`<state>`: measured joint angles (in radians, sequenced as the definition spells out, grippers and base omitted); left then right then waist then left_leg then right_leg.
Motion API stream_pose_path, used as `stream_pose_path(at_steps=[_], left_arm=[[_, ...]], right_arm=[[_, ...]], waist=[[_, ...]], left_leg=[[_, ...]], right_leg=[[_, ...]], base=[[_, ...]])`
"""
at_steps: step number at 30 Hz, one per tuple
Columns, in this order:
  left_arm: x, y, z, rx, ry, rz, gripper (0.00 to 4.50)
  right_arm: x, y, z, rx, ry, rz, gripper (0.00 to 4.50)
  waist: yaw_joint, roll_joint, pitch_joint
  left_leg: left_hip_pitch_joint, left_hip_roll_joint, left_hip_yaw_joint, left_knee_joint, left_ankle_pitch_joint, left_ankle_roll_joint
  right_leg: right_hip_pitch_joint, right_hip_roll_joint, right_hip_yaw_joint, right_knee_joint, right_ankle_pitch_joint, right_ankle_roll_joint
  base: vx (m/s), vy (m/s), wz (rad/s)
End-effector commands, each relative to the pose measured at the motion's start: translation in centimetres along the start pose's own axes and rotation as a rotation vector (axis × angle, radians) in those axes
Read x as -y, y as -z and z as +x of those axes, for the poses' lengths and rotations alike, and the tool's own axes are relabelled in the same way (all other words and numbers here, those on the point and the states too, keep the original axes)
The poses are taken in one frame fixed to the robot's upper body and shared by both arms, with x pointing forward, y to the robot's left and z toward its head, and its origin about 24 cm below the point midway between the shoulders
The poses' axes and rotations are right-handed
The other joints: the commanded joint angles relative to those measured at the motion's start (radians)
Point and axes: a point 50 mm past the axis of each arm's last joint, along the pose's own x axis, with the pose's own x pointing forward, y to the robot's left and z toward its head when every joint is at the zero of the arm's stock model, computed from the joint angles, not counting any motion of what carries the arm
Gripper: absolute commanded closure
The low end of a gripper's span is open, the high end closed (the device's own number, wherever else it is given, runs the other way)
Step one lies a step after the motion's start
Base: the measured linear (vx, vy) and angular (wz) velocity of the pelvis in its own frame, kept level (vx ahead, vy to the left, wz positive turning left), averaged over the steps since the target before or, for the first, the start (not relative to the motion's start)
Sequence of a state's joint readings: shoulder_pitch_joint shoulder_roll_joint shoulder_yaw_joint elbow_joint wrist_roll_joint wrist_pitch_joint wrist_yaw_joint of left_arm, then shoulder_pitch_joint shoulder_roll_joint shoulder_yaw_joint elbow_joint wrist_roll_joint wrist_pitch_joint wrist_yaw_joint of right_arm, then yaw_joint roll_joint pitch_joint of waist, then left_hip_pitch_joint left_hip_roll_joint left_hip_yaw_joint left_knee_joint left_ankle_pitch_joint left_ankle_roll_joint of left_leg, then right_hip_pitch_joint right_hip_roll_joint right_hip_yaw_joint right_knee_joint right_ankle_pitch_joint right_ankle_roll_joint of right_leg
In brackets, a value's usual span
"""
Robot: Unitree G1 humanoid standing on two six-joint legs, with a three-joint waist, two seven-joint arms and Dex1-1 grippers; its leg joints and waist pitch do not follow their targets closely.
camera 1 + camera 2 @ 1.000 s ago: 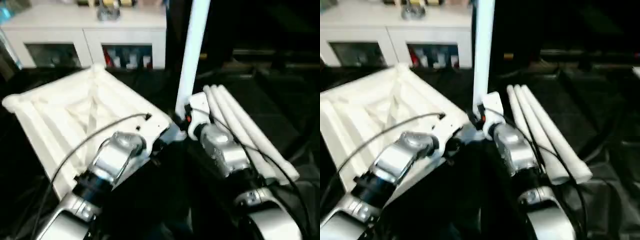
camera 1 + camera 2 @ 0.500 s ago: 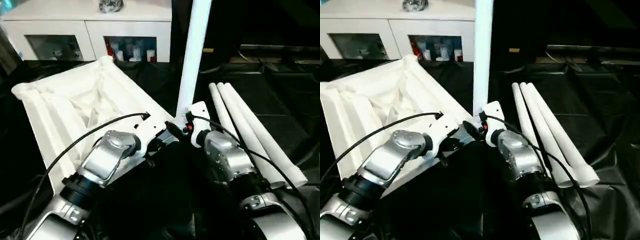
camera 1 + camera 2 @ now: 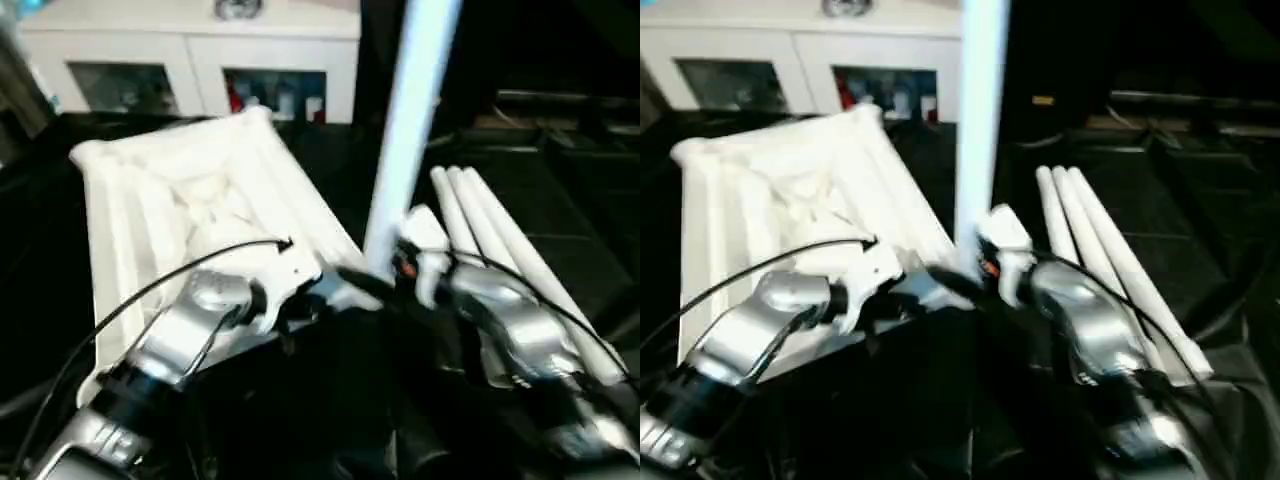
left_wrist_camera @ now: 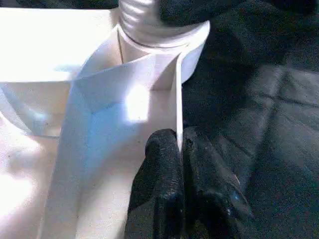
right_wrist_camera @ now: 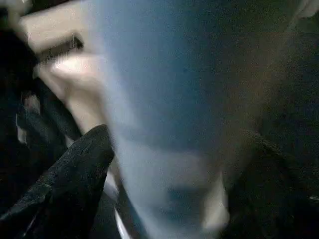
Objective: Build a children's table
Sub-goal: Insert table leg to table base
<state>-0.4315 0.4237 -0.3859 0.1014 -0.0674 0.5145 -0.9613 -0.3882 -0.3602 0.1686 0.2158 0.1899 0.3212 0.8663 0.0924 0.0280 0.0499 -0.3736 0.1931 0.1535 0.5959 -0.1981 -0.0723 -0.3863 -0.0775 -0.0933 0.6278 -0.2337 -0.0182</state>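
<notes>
The children's table top (image 3: 190, 190) lies upside down on the black cloth, ribbed underside up. One white leg (image 3: 410, 130) stands upright in its near right corner socket (image 4: 159, 30). My left gripper (image 4: 180, 144) is shut on a thin upright wall of the top, just below that socket. My right gripper (image 5: 164, 164) straddles the foot of the upright leg, open, with one black finger (image 5: 75, 174) on either side of the tube. Three more legs (image 3: 510, 260) lie side by side to the right of my right arm.
A white cabinet (image 3: 200, 60) with glass doors stands at the back, beyond the table top. Black cloth (image 3: 1200, 200) covers the work surface. Thin black cables (image 3: 160, 285) run along both silver forearms.
My right gripper's fingers have spread apart around the upright leg, which stays standing in the socket. The left gripper keeps its hold. The camera has shifted and tilted.
</notes>
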Motion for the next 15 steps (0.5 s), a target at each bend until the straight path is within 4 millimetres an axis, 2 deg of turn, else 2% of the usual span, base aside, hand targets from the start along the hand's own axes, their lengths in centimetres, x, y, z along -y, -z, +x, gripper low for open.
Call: stream_pose_path(at_steps=[1, 5, 6, 7, 10, 14, 15], left_arm=[[0.67, -1.87, -0.15, 0.09, 0.082, 0.086, 4.5], [0.66, -1.64, -0.39, 0.086, 0.095, 0.092, 4.5], [0.66, -1.61, -0.42, 0.086, 0.098, 0.093, 4.5], [0.67, -1.58, -0.44, 0.085, 0.102, 0.093, 4.5], [0.82, -1.4, -0.56, 0.082, 0.125, 0.097, 4.5], [0.97, -1.31, -0.62, 0.079, 0.141, 0.096, 4.5], [1.09, -1.25, -0.64, 0.076, 0.148, 0.097, 4.5]], right_arm=[[-0.49, -0.13, -0.37, -0.014, -0.042, -0.026, 0.49], [-0.74, 0.35, -0.86, -0.042, -0.048, -0.021, 0.49], [-0.78, 0.38, -0.93, -0.045, -0.049, -0.022, 0.49], [-0.8, 0.41, -0.99, -0.048, -0.051, -0.022, 0.49], [-0.84, 0.43, -1.11, -0.053, -0.056, -0.019, 0.49], [-0.83, 0.4, -0.98, -0.05, -0.057, -0.01, 0.49], [-0.94, 0.48, -0.8, -0.05, -0.061, -0.003, 0.63]], waist=[[-0.005, -0.009, -0.064], [-0.005, -0.011, -0.062], [-0.005, -0.011, -0.063], [-0.004, -0.006, -0.063], [-0.005, -0.009, -0.066], [-0.005, -0.006, -0.068], [-0.005, -0.006, -0.068]], left_leg=[[0.007, 0.036, 0.001, -0.06, -0.013, 0.095], [0.006, 0.037, 0.001, -0.061, -0.036, 0.081], [0.006, 0.036, 0.0, -0.062, -0.033, 0.079], [0.007, 0.037, 0.0, -0.061, -0.032, 0.079], [0.006, 0.035, 0.0, -0.058, -0.02, 0.079], [0.007, 0.035, 0.0, -0.056, -0.009, 0.085], [0.007, 0.035, 0.0, -0.056, -0.006, 0.087]], right_leg=[[0.057, -0.067, 0.062, -0.06, 0.093, -0.232], [0.059, -0.068, 0.062, -0.063, 0.048, -0.229], [0.06, -0.067, 0.062, -0.062, 0.051, -0.228], [0.059, -0.068, 0.062, -0.061, 0.053, -0.229], [0.06, -0.067, 0.062, -0.058, 0.079, -0.237], [0.06, -0.067, 0.061, -0.055, 0.106, -0.246], [0.06, -0.067, 0.061, -0.054, 0.111, -0.249]], base=[[0.0, 0.0, 0.0], [0.0, 0.0, 0.0], [0.0, 0.0, 0.0], [0.0, 0.0, 0.0], [0.0, 0.0, 0.0], [0.0, 0.0, 0.0], [0.0, 0.0, 0.0]])
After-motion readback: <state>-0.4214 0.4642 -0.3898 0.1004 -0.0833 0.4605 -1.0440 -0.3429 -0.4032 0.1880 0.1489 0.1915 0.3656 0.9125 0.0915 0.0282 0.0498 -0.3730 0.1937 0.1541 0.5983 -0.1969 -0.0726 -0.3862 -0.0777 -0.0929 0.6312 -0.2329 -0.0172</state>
